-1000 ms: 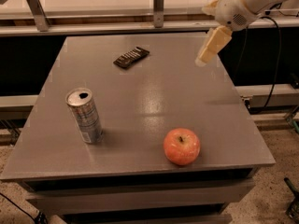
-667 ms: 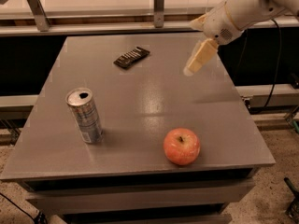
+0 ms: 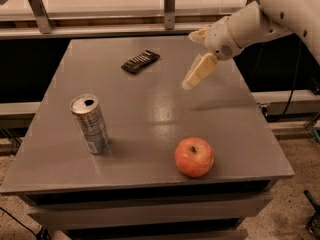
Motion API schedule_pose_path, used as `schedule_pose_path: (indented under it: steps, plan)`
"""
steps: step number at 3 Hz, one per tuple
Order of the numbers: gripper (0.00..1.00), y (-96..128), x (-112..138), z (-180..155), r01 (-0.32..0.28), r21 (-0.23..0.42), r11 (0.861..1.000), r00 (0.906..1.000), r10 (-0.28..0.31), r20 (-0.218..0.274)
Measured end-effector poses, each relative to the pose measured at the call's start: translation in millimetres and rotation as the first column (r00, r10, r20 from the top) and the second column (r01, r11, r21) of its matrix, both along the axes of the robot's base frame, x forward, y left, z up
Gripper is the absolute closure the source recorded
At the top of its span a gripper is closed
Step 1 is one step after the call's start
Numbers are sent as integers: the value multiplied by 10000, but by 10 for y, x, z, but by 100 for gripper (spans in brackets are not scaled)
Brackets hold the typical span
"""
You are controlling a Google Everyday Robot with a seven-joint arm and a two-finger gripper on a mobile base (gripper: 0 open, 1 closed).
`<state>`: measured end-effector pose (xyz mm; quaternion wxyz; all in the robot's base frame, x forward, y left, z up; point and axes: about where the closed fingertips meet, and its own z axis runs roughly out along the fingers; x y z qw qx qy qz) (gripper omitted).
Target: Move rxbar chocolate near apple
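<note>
Leftmost, silver can (image 3: 90, 124) upright toward the front left of the counter (image 3: 150, 114), open top up; no part of the job, and set well apart from the rest, so unlikely to get in the way; further right and at the back, rxbar chocolate (image 3: 140, 61) lying flat and skewed, one end angled toward the far edge, touching nothing; flat as it lies, probably calls for a pinch from above across the narrow width; not yet grasped, so the task judged barely begun; right again and near the front edge, apple (image 3: 194, 157) resting stem dimple up, well apart from the bar; bare counter around it, hence room to lay the bar just beside; finally, gripper (image 3: 192, 59) hanging above the counter to the right of the bar and behind the apple, tilted down and leftward, seemingly aimed at the bar; cream fingers (image 3: 201, 71) apart and holding nothing, presumably readied for the grasp; white arm (image 3: 260, 19) reaching in from the upper right.
</note>
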<state>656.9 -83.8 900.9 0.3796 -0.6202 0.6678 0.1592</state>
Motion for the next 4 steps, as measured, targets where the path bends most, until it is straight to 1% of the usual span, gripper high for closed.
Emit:
schedule_pose_path:
  steps: [1,2,3,4]
  plan:
    - [0,60,162,-29,227,-481,9986,9996,-218,182]
    - [0,111,521,-16,695,231,9973,9958,-708,577]
    - [0,177,881,-62,1052,1938,9754,9910,-1191,618]
    - [0,216,916,-105,1049,2088,9723,9915,-1185,536]
